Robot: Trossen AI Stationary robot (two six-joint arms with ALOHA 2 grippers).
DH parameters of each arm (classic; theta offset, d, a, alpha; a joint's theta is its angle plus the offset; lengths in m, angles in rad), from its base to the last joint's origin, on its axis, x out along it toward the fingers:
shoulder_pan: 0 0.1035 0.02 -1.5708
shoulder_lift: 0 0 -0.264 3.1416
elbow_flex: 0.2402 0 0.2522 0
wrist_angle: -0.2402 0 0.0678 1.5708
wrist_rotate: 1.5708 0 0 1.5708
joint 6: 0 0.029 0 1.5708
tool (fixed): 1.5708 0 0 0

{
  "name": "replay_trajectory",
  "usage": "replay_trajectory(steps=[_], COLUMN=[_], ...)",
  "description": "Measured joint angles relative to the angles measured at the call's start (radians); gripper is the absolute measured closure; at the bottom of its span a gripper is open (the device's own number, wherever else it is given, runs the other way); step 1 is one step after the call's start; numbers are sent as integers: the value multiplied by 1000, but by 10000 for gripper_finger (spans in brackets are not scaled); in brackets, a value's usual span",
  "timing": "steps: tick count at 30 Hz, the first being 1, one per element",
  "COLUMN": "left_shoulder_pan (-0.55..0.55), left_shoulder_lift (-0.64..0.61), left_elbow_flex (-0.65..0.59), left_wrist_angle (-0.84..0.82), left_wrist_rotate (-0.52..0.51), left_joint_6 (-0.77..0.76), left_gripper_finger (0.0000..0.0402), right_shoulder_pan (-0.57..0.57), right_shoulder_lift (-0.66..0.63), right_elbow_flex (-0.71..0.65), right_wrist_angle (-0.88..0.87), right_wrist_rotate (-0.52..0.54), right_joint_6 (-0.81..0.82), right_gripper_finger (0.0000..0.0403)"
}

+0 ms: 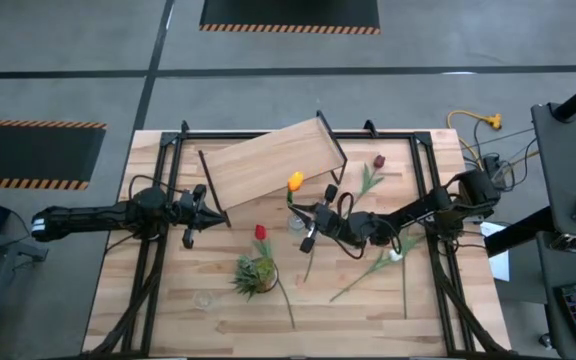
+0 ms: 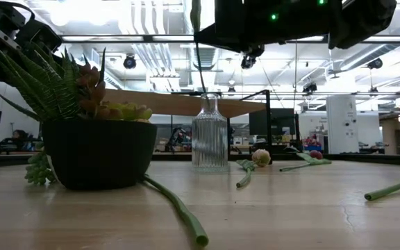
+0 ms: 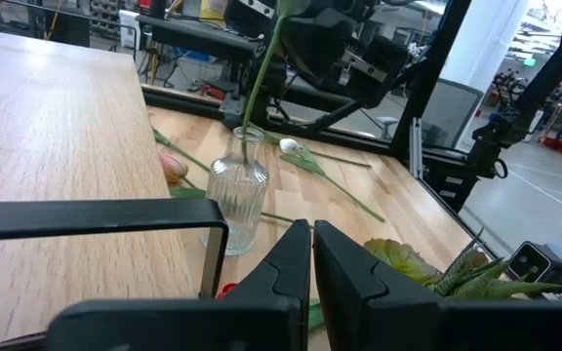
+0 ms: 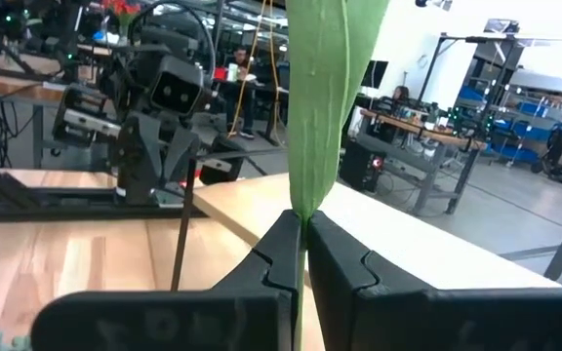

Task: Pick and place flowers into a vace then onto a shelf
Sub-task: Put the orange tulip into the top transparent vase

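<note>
Clamped tight on a green flower stem, the right gripper hangs over the glass vase mid-table, the stem's foot reaching into the vase's neck and its orange-yellow head up by the shelf. Left gripper sits pinched shut on nothing, beside the shelf's end rail. Other flowers lie loose on the table, beside the potted spiky plant.

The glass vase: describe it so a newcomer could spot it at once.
Start at the tilted wooden shelf at the back of the table. Just in front of its right end stands the glass vase, ribbed and clear, with a narrow neck; it is the see-through thing with a green stem entering it.
</note>
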Motion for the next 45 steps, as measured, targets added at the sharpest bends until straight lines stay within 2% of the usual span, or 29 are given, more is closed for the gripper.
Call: replay_trajectory(steps=[8, 13, 22, 30, 35, 39, 45], left_shoulder_pan=[0, 0, 0, 0, 0, 0, 0], left_shoulder_lift=[0, 0, 0, 0, 0, 0, 0], left_elbow_flex=[0, 0, 0, 0, 0, 0, 0], left_wrist_angle=[0, 0, 0, 0, 0, 0, 0], left_wrist_rotate=[0, 0, 0, 0, 0, 0, 0], left_joint_6=[0, 0, 0, 0, 0, 0, 0], left_gripper_finger=[401, 401, 401, 401, 401, 401, 401], right_shoulder_pan=[2, 2, 2, 30, 54, 54, 54], right_shoulder_lift=[-1, -1, -11, -70, -154, -229, -348], right_elbow_flex=[0, 0, 0, 0, 0, 0, 12], right_wrist_angle=[0, -4, -51, -86, -234, -398, -736], right_wrist_rotate=[0, 1, 15, 182, 187, 187, 178], right_joint_6=[3, 3, 3, 4, 34, 177, 417], right_gripper_finger=[394, 379, 309, 230, 203, 197, 189])
